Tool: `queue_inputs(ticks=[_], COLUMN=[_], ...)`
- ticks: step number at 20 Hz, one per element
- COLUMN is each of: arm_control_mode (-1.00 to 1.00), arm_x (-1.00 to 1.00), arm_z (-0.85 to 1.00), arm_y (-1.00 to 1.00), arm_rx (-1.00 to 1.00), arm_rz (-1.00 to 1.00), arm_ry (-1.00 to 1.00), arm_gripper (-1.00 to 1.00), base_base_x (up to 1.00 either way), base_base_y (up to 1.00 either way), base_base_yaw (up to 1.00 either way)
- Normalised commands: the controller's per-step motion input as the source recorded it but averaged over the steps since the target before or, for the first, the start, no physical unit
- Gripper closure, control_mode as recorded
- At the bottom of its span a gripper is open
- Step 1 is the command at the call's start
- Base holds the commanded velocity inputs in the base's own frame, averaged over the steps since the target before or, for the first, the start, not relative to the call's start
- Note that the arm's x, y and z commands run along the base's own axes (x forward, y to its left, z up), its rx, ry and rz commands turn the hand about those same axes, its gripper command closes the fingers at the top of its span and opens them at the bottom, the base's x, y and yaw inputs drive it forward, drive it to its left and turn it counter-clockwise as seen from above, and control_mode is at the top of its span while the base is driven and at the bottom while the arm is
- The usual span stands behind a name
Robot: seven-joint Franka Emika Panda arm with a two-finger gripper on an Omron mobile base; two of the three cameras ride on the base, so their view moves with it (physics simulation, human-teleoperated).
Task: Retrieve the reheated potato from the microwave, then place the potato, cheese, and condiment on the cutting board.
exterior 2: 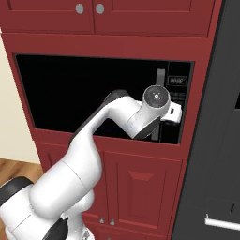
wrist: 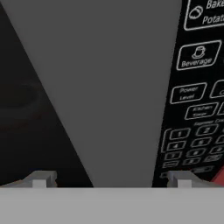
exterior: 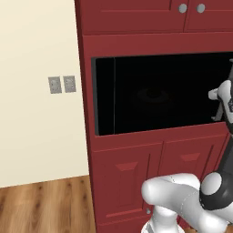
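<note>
- Two fingertips of the gripper (wrist: 111,179) spread wide, holding nothing, right at the grey bar handle (wrist: 118,92).
- Microwave (exterior: 159,93) door looks shut; keypad (wrist: 199,109) just beside the handle.
- Potato presumably inside; nothing retrieved or placed yet.

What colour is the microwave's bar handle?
Grey; the handle shows best in the hand view, against the black microwave.

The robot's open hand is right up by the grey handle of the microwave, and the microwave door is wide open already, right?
Not quite: the microwave door is shut, as the right base view shows. The rest holds: the gripper, jaws apart, sits at the grey handle.
</note>
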Motion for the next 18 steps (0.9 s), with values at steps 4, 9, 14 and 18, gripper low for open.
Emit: queue_inputs(ticks=[4,9,14,18], arm_control_mode=[-1.00,-1.00,-1.00,-1.00], arm_x=[0.43,0.43,-0.04,-0.41], arm_z=[-0.27,-0.20,-0.16,-0.17], arm_y=[0.07,0.05,0.03,0.16], arm_rx=[0.05,0.07,0.06,0.00], arm_rz=[0.01,0.02,0.11,0.13], arm_ry=[-0.22,-0.04,0.13,0.14], arm_gripper=[1.00,1.00,1.00,1.00], base_base_x=[0.00,0.00,0.00,0.00], base_base_y=[0.00,0.00,0.00,0.00], base_base_yaw=[0.00,0.00,0.00,0.00])
